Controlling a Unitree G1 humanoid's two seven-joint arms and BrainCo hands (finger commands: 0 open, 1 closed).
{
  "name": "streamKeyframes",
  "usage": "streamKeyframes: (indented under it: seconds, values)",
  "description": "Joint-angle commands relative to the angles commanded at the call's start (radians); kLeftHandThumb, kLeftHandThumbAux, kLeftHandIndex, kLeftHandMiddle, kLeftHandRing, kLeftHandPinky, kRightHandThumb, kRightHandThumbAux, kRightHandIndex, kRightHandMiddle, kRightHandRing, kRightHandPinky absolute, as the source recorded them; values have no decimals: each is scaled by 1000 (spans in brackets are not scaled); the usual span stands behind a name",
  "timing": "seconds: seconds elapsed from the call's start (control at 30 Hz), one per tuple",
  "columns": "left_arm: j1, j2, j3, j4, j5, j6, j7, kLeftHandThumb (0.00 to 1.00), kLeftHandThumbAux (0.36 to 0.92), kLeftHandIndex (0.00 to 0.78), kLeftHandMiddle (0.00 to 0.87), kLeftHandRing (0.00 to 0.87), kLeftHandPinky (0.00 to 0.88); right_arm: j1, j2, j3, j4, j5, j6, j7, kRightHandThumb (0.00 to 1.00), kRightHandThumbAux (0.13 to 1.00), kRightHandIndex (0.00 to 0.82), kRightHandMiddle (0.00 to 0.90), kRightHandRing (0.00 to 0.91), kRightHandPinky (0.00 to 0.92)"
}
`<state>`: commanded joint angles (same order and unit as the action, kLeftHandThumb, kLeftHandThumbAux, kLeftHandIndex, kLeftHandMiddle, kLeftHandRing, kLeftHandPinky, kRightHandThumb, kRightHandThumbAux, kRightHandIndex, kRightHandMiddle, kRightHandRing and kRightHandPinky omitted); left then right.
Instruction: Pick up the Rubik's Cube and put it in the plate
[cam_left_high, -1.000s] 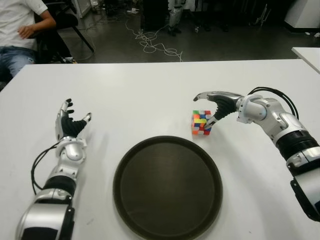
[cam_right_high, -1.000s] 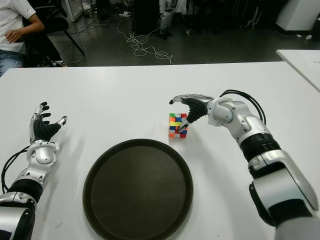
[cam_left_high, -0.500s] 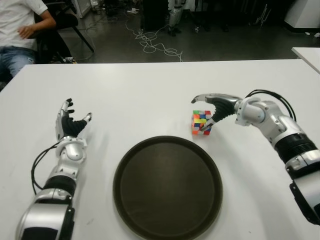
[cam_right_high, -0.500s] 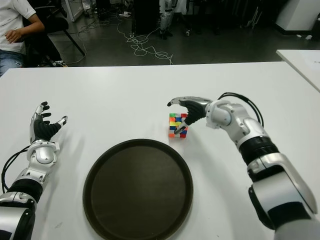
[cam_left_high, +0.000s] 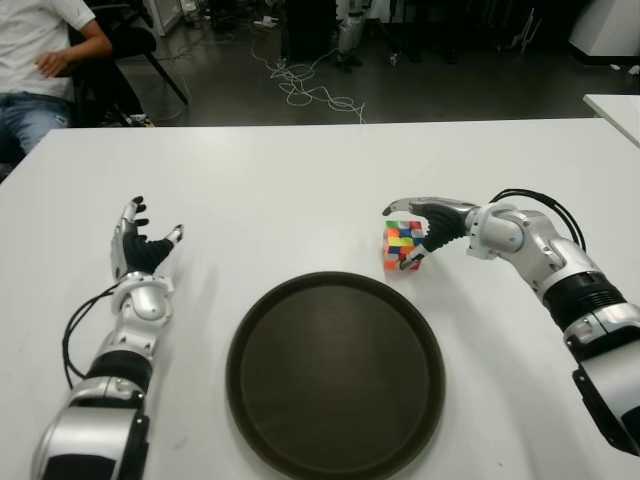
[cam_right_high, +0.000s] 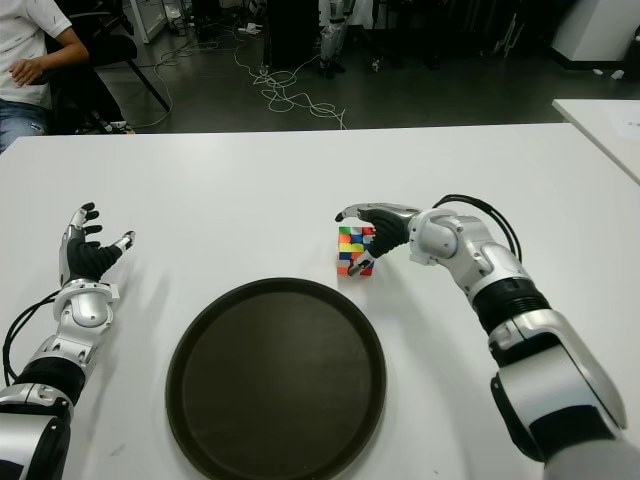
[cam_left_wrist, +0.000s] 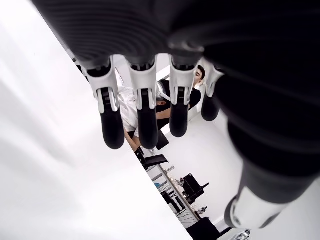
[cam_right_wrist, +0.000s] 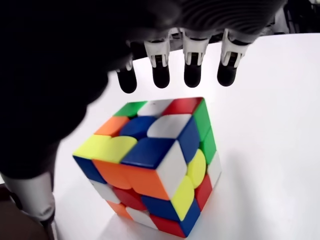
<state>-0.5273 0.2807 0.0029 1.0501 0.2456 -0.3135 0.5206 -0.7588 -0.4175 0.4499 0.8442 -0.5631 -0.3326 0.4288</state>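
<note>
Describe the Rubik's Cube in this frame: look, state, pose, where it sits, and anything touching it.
The Rubik's Cube is a scrambled three-by-three cube of glossy plastic, with orange, blue, yellow, red, green and white tiles mixed on its faces. It stands flat on the white table, just beyond the far right rim of the dark round plate, apart from it. The right hand arches over it, fingers extended past its top, thumb low at its near side; the wrist view shows no closed grasp yet.

Right robot hand outstretched, fingers spread; left robot hand open, idle.
</note>
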Motion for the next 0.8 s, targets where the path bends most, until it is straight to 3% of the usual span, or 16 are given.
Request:
streamKeyframes:
  seconds: [0.8]
  values:
    - [-5,3,-6,2,10,21,9,301,759,112,171,178,220,8,2,18,-16,-7,51,11,0,670,28,58,31,0]
